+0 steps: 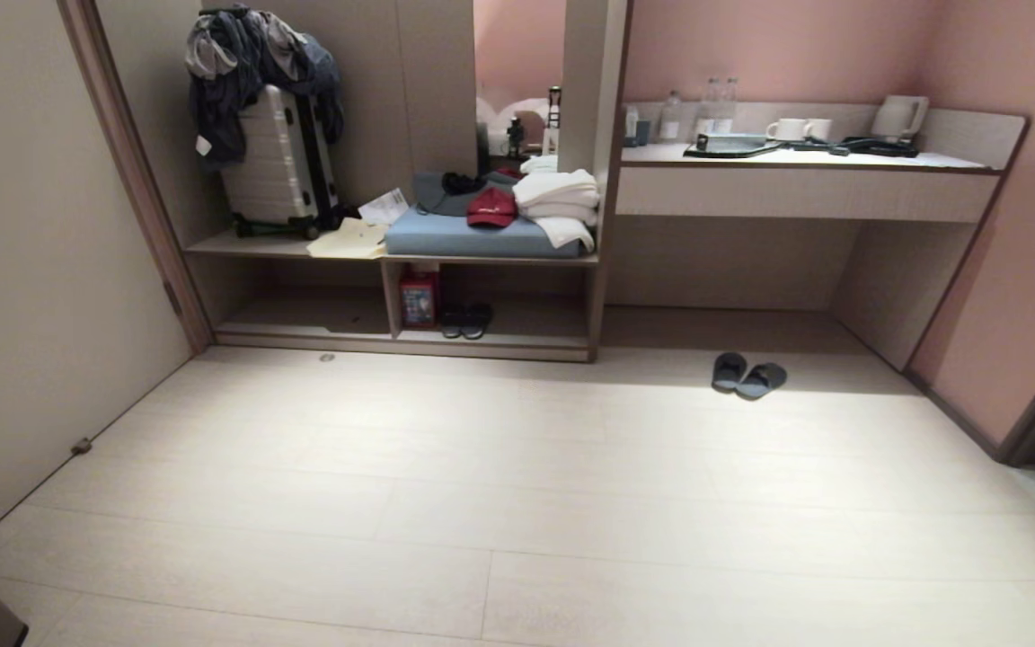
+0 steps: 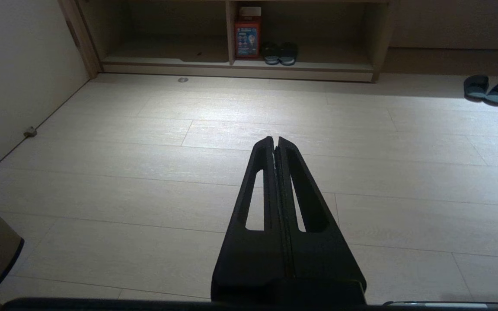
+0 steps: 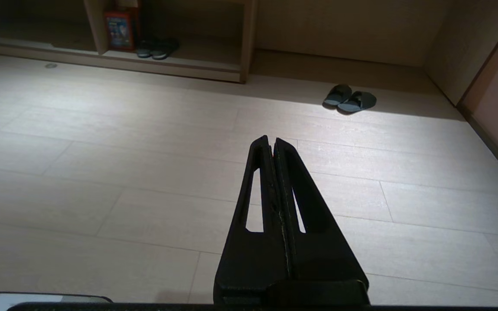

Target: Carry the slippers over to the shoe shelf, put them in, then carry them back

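Note:
The slippers [image 1: 748, 374], a dark grey-blue pair, lie side by side on the pale floor in front of the desk alcove, far ahead to the right; they also show as slippers [image 2: 491, 89] and slippers [image 3: 349, 98] in the wrist views. The shoe shelf [image 1: 490, 340] is the low cubby under the bench, left of them. My left gripper [image 2: 275, 139] and right gripper [image 3: 271, 139] are both shut and empty, held over bare floor well short of the slippers. Neither arm shows in the head view.
A blacker pair of slippers [image 1: 466, 321] and a red box [image 1: 418, 297] sit inside the shelf. A suitcase [image 1: 277, 166], red cap [image 1: 491, 207] and folded towels [image 1: 559, 205] rest on the bench above. A desk [image 1: 805, 160] with cups stands to the right. A door stop [image 1: 81, 445] is by the left wall.

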Robot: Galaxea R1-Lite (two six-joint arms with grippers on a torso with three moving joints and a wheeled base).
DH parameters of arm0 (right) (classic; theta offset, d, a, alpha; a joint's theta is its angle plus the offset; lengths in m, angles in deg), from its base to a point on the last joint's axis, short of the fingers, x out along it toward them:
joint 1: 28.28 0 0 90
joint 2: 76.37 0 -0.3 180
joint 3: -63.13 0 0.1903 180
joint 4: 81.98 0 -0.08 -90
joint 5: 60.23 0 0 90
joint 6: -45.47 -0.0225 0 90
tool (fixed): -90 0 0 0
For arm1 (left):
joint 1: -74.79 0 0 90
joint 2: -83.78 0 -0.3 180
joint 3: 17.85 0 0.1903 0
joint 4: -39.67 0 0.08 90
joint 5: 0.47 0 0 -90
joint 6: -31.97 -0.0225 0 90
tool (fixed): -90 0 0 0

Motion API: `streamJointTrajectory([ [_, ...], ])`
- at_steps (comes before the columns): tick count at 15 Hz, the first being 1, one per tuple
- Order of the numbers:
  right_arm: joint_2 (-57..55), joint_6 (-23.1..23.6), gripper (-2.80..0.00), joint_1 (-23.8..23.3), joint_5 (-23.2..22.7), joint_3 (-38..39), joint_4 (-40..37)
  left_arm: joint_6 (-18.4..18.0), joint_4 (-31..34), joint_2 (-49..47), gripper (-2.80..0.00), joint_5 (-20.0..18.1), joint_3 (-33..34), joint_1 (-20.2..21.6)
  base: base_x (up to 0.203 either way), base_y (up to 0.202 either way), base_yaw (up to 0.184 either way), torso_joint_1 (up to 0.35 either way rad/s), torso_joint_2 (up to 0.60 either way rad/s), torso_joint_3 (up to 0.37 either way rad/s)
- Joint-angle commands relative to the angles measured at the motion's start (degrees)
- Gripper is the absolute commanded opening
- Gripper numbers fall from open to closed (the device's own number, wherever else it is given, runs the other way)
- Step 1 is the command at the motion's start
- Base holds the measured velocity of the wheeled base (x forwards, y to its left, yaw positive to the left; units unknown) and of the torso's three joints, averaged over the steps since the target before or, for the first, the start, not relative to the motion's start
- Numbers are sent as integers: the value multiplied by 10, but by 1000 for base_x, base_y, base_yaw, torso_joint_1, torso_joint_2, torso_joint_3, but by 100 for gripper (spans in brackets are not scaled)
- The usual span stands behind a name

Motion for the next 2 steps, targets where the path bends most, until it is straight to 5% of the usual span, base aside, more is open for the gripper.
streamJointTrajectory([
  [1, 1, 2, -280, 0, -1, 0, -1, 0, 0, 0, -280, 0, 0, -1, 0, 0, 0, 0, 0, 0],
  [2, 1, 2, -280, 0, -1, 0, -1, 0, 0, 0, -280, 0, 0, -1, 0, 0, 0, 0, 0, 0],
])
